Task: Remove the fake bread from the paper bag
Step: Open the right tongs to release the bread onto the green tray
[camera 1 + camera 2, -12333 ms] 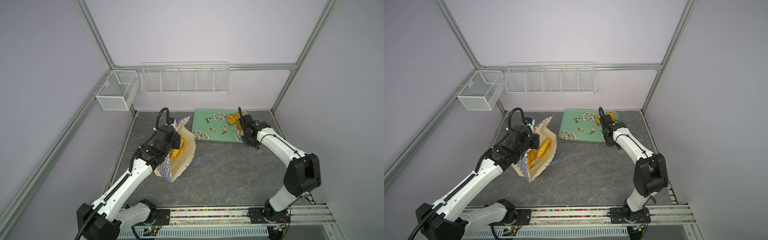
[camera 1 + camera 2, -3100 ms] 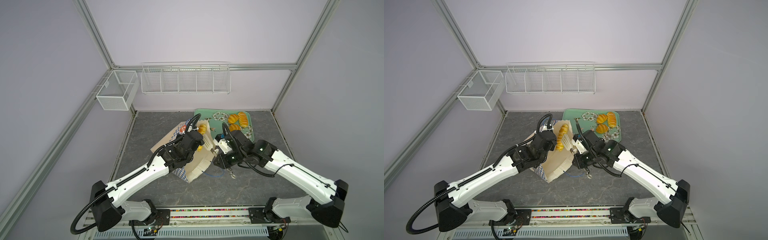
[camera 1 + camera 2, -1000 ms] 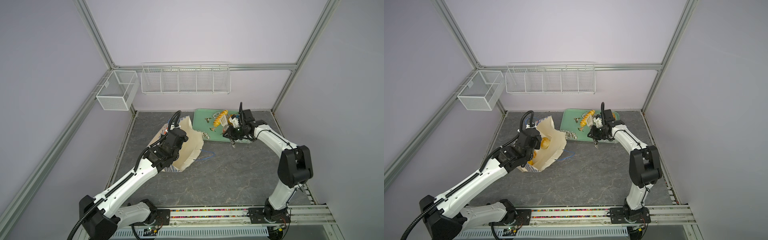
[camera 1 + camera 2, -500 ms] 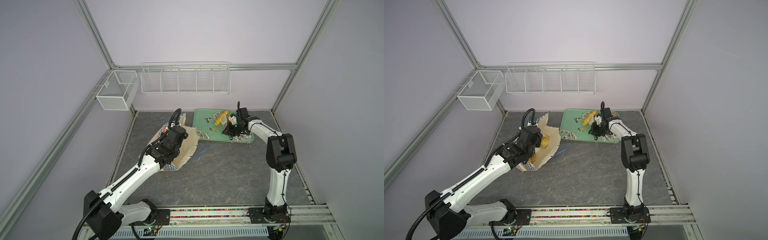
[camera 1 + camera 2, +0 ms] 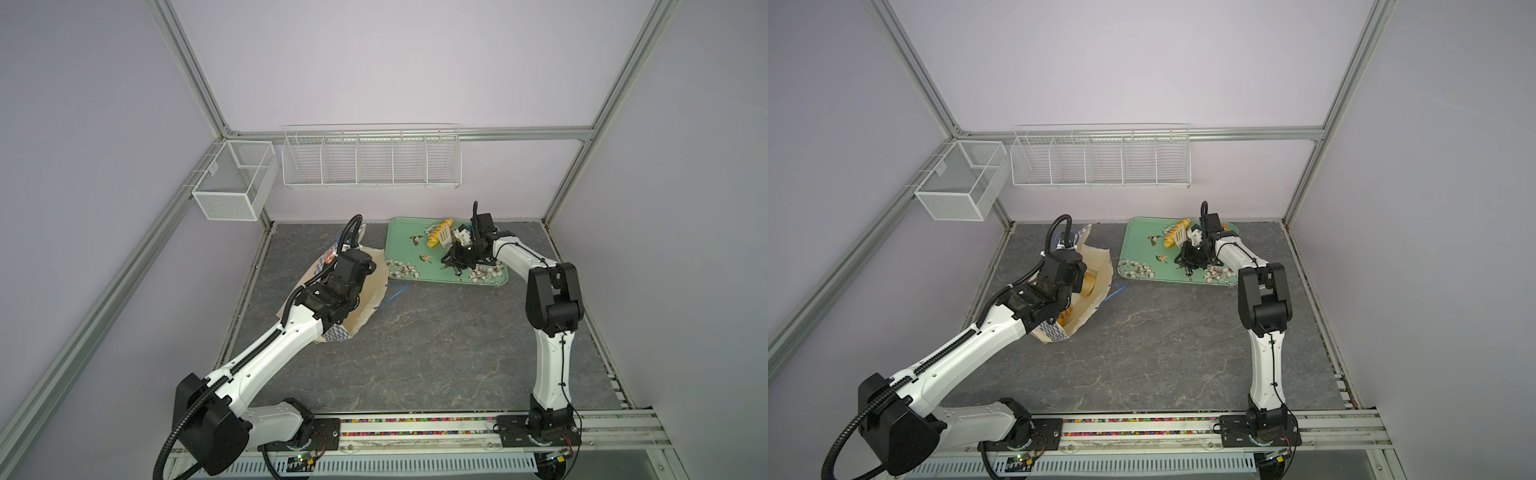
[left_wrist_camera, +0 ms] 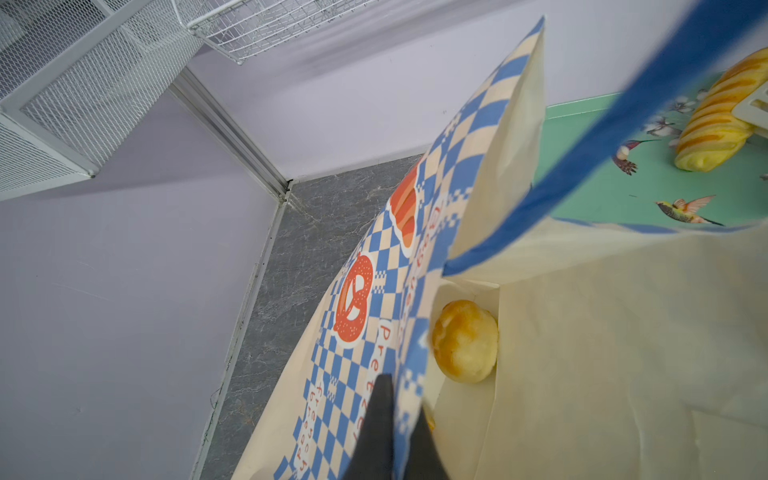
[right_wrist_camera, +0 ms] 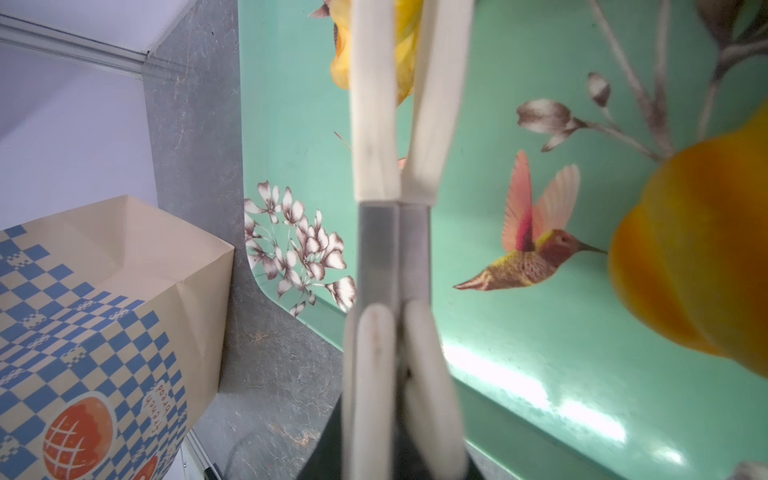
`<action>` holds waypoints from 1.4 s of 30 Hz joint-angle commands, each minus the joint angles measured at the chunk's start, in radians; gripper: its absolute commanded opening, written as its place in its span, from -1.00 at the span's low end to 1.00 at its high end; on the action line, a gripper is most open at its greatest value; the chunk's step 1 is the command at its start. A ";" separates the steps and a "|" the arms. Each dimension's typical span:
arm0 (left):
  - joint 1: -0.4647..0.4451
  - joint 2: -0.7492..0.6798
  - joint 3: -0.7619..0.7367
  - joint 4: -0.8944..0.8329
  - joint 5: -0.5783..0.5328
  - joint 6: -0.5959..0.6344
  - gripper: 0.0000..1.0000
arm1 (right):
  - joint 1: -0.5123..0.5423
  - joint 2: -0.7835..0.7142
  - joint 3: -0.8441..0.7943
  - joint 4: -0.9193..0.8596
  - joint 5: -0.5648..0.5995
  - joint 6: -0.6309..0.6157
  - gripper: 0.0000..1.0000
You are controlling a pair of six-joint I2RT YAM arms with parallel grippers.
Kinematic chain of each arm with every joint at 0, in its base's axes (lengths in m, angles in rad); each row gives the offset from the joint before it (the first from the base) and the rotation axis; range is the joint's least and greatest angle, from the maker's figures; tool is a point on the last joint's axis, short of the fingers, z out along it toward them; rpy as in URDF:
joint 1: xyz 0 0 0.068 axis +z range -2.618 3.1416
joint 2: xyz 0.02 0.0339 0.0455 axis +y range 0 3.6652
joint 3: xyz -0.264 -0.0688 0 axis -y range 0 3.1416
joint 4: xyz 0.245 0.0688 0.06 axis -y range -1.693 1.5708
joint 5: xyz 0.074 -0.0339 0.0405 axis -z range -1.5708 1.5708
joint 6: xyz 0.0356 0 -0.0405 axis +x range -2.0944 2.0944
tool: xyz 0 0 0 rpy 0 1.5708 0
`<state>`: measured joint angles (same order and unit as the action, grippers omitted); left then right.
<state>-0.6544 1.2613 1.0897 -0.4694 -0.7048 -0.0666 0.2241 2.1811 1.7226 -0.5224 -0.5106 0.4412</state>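
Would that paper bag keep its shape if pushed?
Probably not: the bag leans, its walls creased and bowed. Likely light, since the left tool pinching one edge seems enough to prop it. A push may crumple it.

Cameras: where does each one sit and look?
Both top views: high in front, looking down on the table; both arms show.
Left wrist: on the left arm, looking into the paper bag at a bun; left pincer shows.
Right wrist: on the right arm, looking along the tongs over the tray; right pincer shows.
Both wrist views share the tray.
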 commanded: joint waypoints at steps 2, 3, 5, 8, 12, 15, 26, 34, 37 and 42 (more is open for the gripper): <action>0.007 0.012 -0.002 -0.014 0.014 0.005 -1.00 | -0.002 0.024 0.014 0.050 -0.078 0.024 -0.81; 0.007 0.012 -0.002 -0.015 0.014 0.004 -1.00 | -0.002 0.026 0.011 0.059 -0.090 0.029 -0.81; 0.007 0.011 -0.004 -0.019 0.014 0.003 -1.00 | -0.002 0.022 0.005 0.076 -0.111 0.040 -0.81; 0.007 0.007 -0.007 -0.020 0.014 0.001 -1.00 | -0.002 0.010 -0.003 0.093 -0.124 0.054 -0.81; 0.007 0.003 -0.014 -0.019 0.014 -0.002 -1.00 | -0.002 0.003 -0.008 0.099 -0.126 0.063 -0.84; 0.007 0.004 -0.017 -0.014 0.037 -0.001 -1.00 | -0.003 -0.006 -0.031 0.132 -0.142 0.085 -0.85; 0.007 0.008 -0.013 -0.023 0.048 -0.010 -1.00 | -0.005 -0.040 -0.125 0.119 -0.084 0.084 -0.71; 0.007 -0.016 -0.023 -0.037 0.045 -0.015 -1.00 | -0.003 -0.079 -0.121 -0.034 0.045 0.022 -0.43; 0.007 -0.024 -0.030 -0.040 0.046 -0.019 -1.00 | -0.004 -0.099 -0.104 -0.086 0.083 0.000 -0.38; 0.007 -0.040 -0.039 -0.040 0.054 -0.028 -1.00 | -0.002 -0.127 -0.074 -0.168 0.141 -0.036 -0.35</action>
<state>-0.6544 1.2427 1.0729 -0.4732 -0.6674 -0.0696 0.2237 2.1189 1.6192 -0.6140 -0.4232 0.4488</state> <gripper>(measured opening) 0.047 0.323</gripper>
